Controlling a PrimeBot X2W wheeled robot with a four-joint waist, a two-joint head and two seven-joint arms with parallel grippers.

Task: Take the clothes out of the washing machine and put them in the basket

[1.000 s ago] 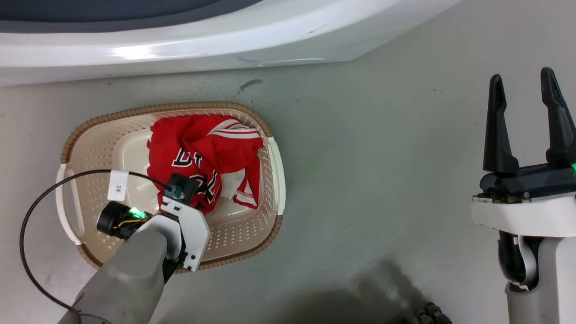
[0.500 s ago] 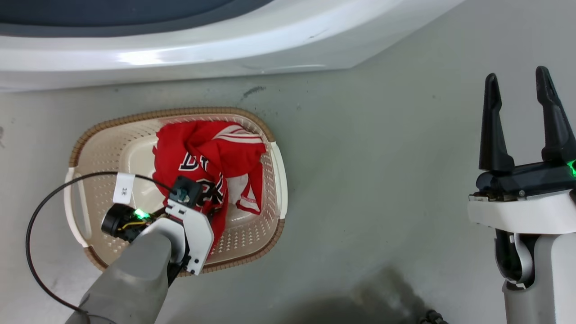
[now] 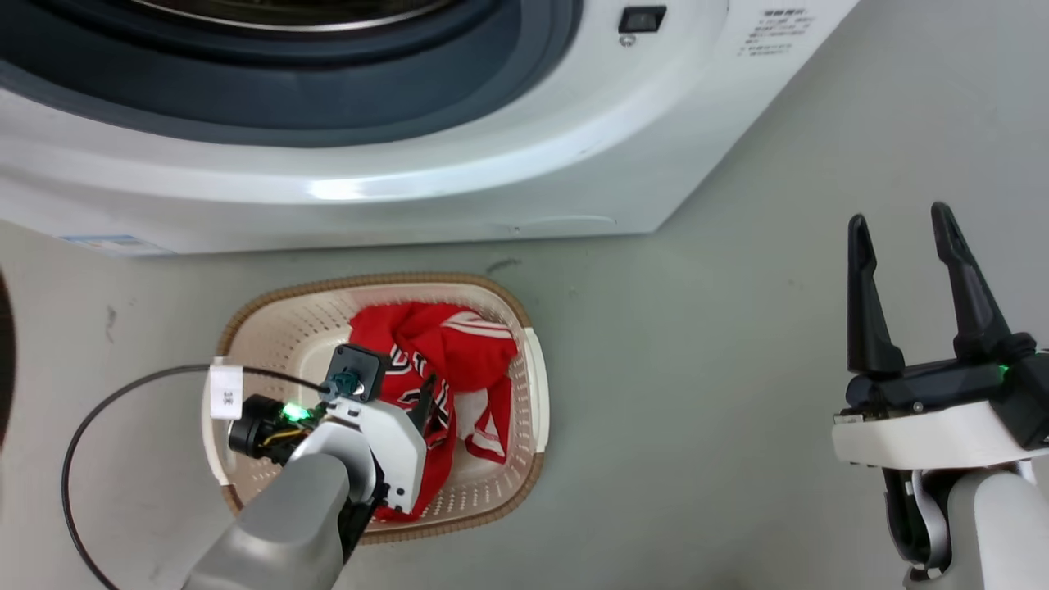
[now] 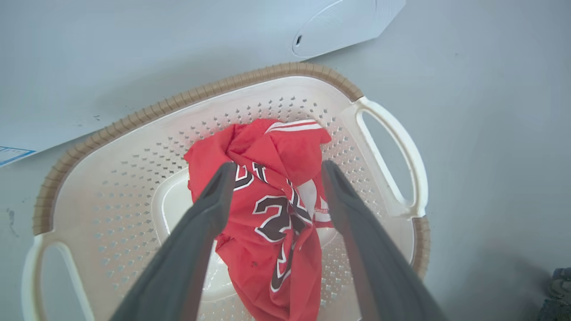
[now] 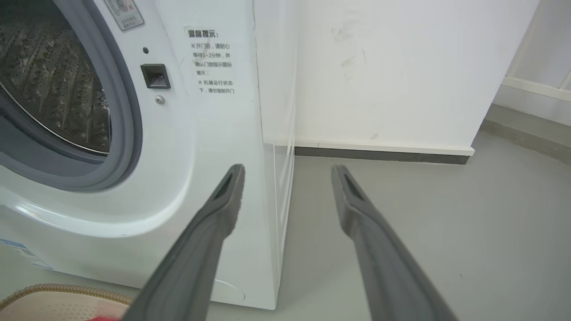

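The left pincer (image 4: 279,166) stands wide, its two dark fingers spread and gripping nothing. It points down into the basket (image 4: 285,71), with the clothes (image 4: 267,209) lying under the gap between the fingers. Whether the tips brush the cloth cannot be told. The clothes are a crumpled red heap with white stripes at the top and black-and-white lettering across the middle. They sit on the basket's floor toward its right side, and how many garments make up the heap is not clear. The basket rests on the grey floor (image 3: 697,369) just in front of the washing machine (image 3: 410,188), close to its lower front panel but apart from it. A thin black cable (image 3: 98,410) with a white tag (image 3: 224,392) loops out from the left wrist over the basket's left rim. The right pincer (image 3: 899,217) is also wide and empty — well apart to the right, held above bare floor. Its own camera looks past the machine's open porthole and steel drum (image 5: 53,80) toward a white wall (image 5: 401,67).
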